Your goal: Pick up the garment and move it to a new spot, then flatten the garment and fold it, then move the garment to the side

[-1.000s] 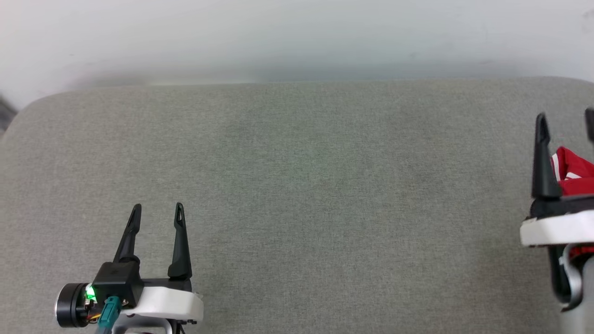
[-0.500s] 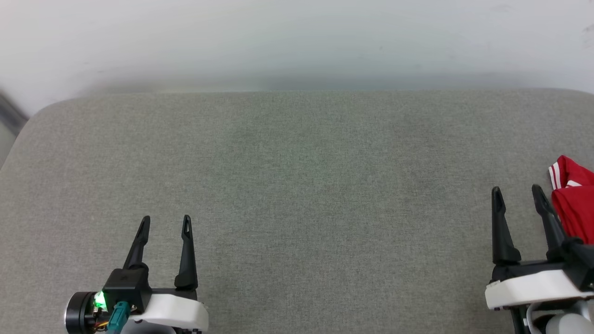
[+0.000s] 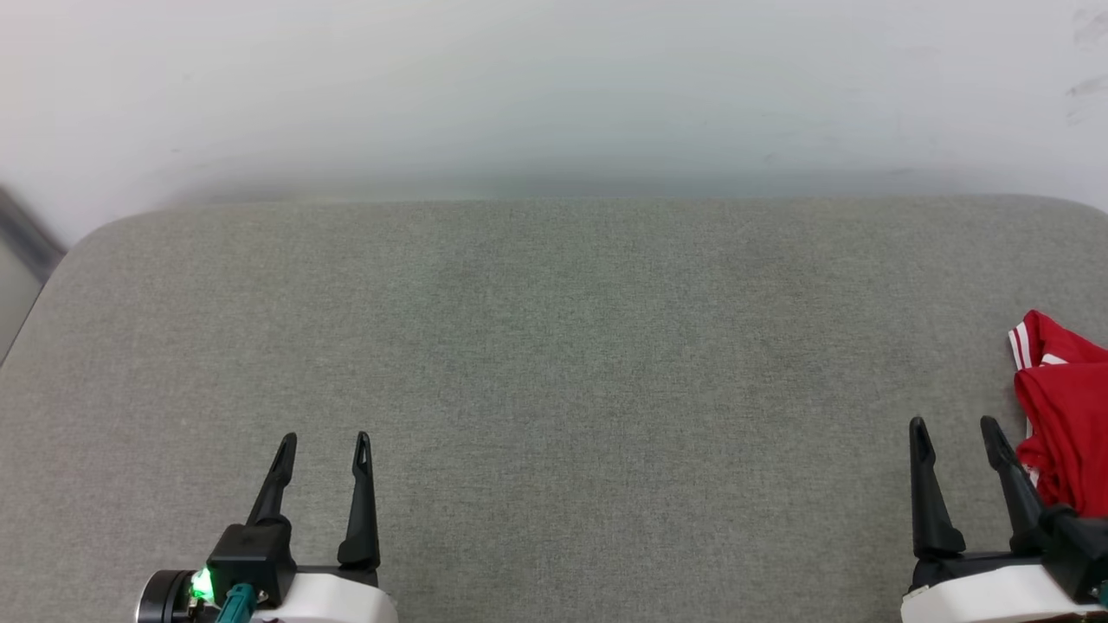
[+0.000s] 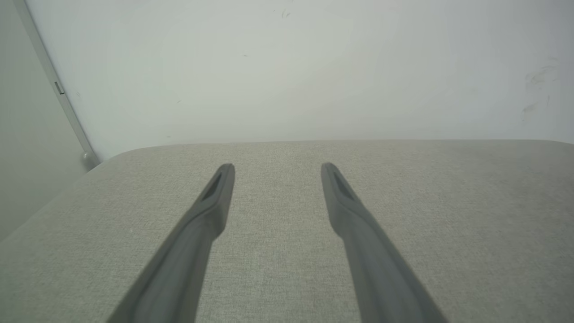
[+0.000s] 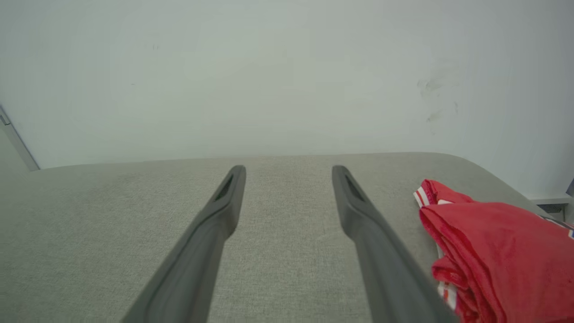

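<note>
garment (image 3: 1060, 415) sits folded at right edge of grey cushion (image 3: 554, 363), left gripper (image 3: 325, 438) and right gripper (image 3: 952, 422) both spread and empty, set-aside step looks done, next just park arms clear.

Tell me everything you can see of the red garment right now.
The garment is red cloth, folded into a layered pile, with red-and-white striped trim at its far end. It lies on the grey fabric surface near its right edge, partly cut off by the frame, just right of the open right pincer; contact there cannot be told.
</note>
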You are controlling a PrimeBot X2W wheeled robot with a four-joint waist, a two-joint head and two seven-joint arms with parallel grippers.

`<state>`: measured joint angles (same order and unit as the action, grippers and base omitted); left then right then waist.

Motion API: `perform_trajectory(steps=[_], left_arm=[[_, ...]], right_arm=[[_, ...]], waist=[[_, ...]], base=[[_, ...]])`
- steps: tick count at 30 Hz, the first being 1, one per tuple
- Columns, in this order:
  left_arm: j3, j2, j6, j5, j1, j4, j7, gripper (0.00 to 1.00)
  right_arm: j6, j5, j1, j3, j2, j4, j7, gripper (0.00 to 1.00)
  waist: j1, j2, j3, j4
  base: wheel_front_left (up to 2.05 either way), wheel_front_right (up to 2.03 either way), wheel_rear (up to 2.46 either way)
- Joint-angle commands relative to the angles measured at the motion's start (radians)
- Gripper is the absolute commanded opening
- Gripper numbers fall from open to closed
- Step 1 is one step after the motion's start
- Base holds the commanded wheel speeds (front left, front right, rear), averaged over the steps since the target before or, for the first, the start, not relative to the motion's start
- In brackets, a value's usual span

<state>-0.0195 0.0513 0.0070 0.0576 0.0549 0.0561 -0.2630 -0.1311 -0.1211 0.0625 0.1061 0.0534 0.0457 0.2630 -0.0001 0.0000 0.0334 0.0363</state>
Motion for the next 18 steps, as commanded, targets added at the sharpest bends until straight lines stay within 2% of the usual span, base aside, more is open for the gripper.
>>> perform_trajectory(steps=[1, 7, 8, 12, 18], left_arm=[[0.0, -0.002, -0.004, 0.005, 0.007, 0.002, -0.002, 1.0], [-0.004, -0.001, -0.007, 0.009, 0.013, 0.001, -0.002, 1.0], [-0.004, 0.0, -0.007, 0.008, 0.004, 0.004, 0.0, 0.0], [-0.005, -0.001, -0.007, 0.014, 0.013, 0.042, 0.006, 0.0], [0.006, -0.001, -0.018, 0.144, -0.003, 0.055, 0.037, 0.0]], right_arm=[[0.001, -0.006, 0.012, -0.003, -0.005, 0.001, 0.002, 1.0], [0.001, -0.017, 0.02, -0.008, -0.005, 0.007, 0.002, 1.0], [0.0, -0.015, 0.009, -0.008, -0.001, 0.008, 0.0, 0.0], [0.0, -0.019, 0.014, -0.01, -0.001, 0.045, -0.004, 0.0], [0.0, -0.143, -0.003, -0.008, -0.001, 0.058, -0.035, 0.0]], waist=[[0.0001, 0.0, -0.002, 0.001], [0.0001, 0.0, -0.007, 0.003], [0.0001, 0.0, -0.008, 0.003], [0.0001, 0.0, -0.008, 0.003], [0.0001, 0.0, -0.009, 0.001]], base=[[0.0, 0.0, 0.0], [0.0, 0.0, 0.0], [0.0, 0.0, 0.0], [0.0, 0.0, 0.0], [0.0, 0.0, 0.0]])
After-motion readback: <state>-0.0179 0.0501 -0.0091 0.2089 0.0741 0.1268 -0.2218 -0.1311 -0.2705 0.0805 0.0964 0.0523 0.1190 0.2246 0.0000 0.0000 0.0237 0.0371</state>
